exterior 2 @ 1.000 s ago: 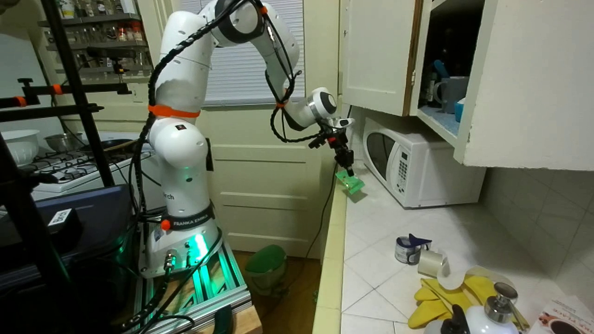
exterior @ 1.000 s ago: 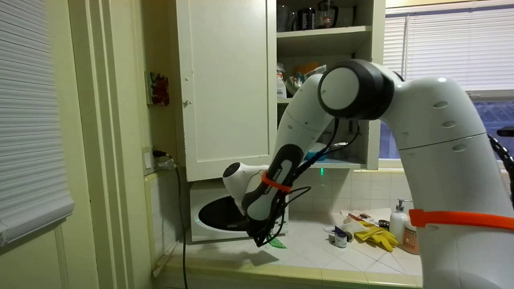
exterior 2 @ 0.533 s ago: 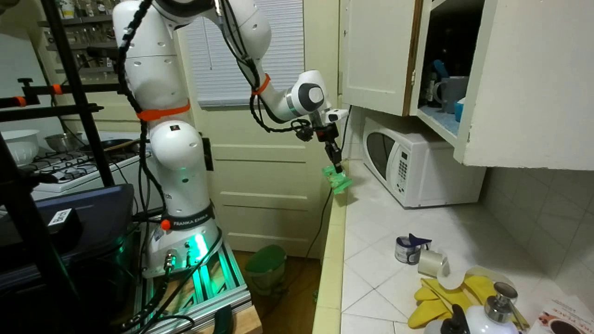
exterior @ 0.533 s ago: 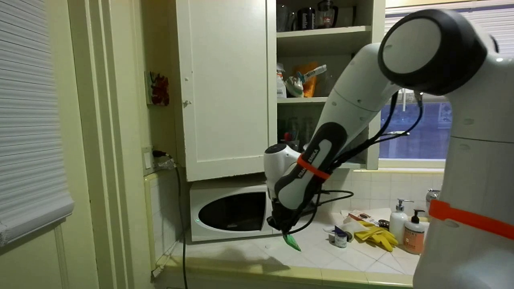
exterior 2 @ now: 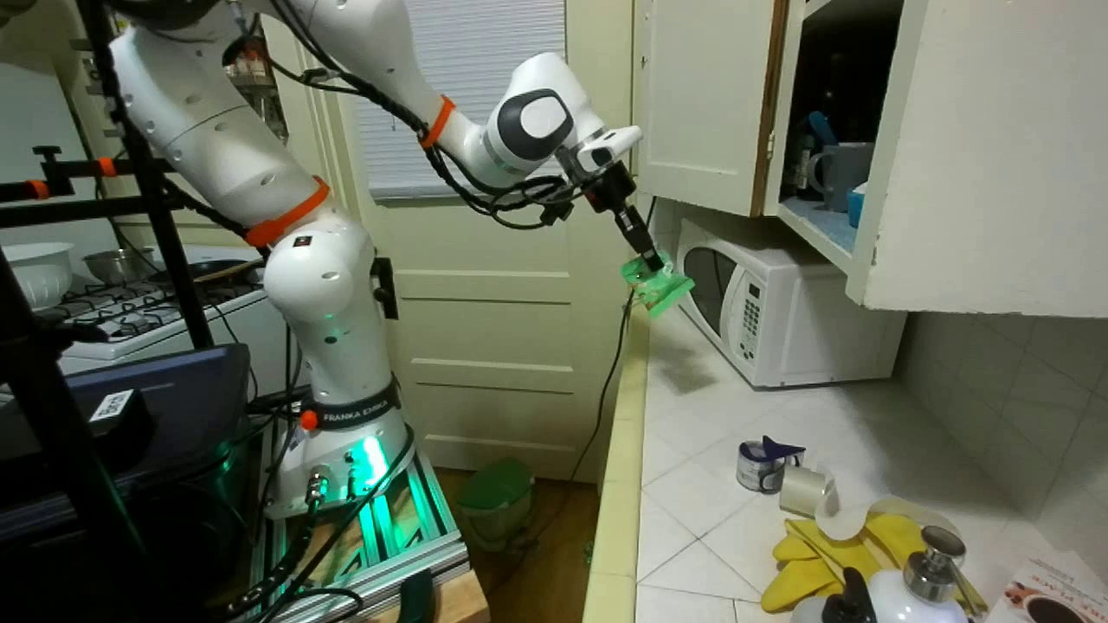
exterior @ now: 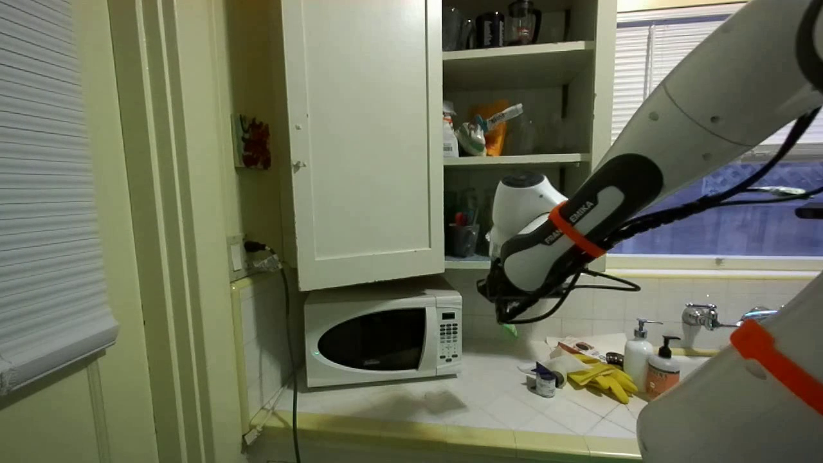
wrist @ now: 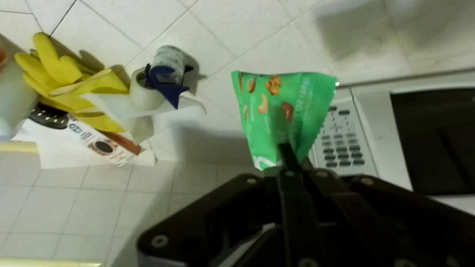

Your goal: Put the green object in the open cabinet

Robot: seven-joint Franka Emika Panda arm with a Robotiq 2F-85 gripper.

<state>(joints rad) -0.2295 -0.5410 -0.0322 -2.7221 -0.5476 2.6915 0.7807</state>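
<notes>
The green object is a small bright green snack bag with nuts printed on it (wrist: 274, 92). My gripper (wrist: 295, 154) is shut on one end of it in the wrist view. In an exterior view the bag (exterior 2: 662, 290) hangs from the gripper (exterior 2: 651, 260) in the air above the counter's front edge, left of the microwave. In an exterior view only a sliver of the bag (exterior: 510, 330) shows below the gripper (exterior: 503, 316). The open cabinet (exterior: 517, 51) has its door (exterior: 366, 128) swung left; it also shows in an exterior view (exterior 2: 885, 173). The arm hides part of its lowest shelf.
A white microwave (exterior: 379, 376) stands under the cabinet door. Yellow gloves (exterior 2: 801, 571), a small can (exterior 2: 755, 467), a paper roll (exterior 2: 802, 491) and soap bottles lie or stand on the counter. Inside the cabinet are a grey mug (exterior 2: 844, 173), a blue bowl (exterior 2: 856, 208) and an orange bag (exterior: 496, 132).
The arm has drawn back and lifted, carrying the green bag up from near the counter surface. In an exterior view the gripper has moved right, from before the microwave to past its right side.
</notes>
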